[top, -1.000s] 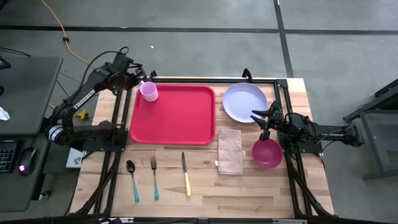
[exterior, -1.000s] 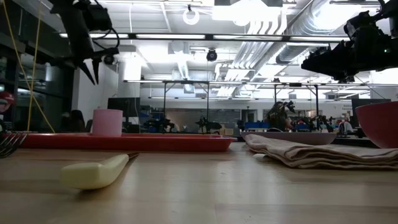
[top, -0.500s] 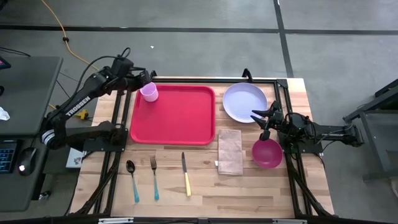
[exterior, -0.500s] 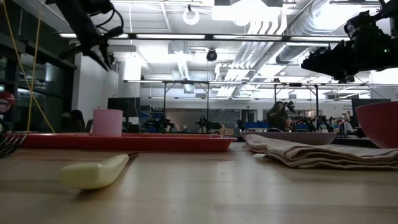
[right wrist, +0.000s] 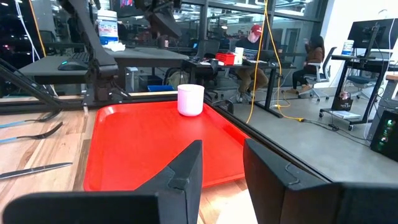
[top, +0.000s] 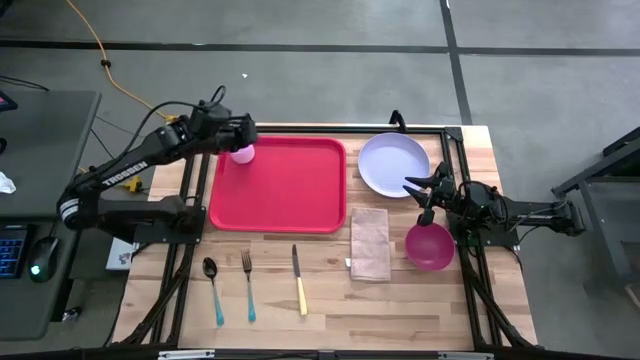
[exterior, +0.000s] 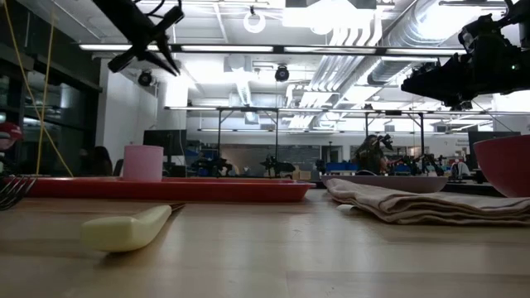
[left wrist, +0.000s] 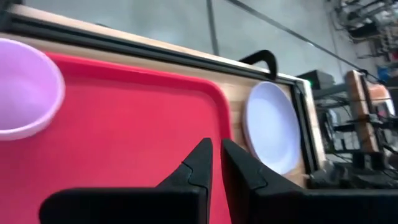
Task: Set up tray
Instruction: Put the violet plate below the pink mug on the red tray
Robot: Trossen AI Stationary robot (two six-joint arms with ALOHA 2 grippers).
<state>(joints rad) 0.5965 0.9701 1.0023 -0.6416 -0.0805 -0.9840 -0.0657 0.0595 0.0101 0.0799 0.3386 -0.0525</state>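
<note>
The red tray (top: 280, 185) lies flat on the table's left-middle part and also shows in the left wrist view (left wrist: 124, 124) and right wrist view (right wrist: 155, 143). A pink cup (top: 240, 154) stands upright on its base in the tray's far left corner (exterior: 142, 163) (left wrist: 25, 87) (right wrist: 190, 99). My left gripper (top: 250, 130) hangs high above that corner (exterior: 166, 58), clear of the cup, with a narrow gap between its fingers (left wrist: 214, 144). My right gripper (top: 420, 198) waits open (right wrist: 221, 149) over the table between the lavender plate (top: 393, 164) and the magenta bowl (top: 430, 247).
A folded beige napkin (top: 371, 243) lies right of the tray. Spoon (top: 212, 290), fork (top: 248, 285) and yellow-handled knife (top: 298, 280) lie side by side near the table's near edge. Dark frame rails run along the table's edges. Bare wood shows between the cutlery and the napkin.
My left gripper has risen and moved toward the table's right, tipping from pointing down to slanting nearly level. The cup has stayed upright in the tray's corner. The right arm has kept still.
</note>
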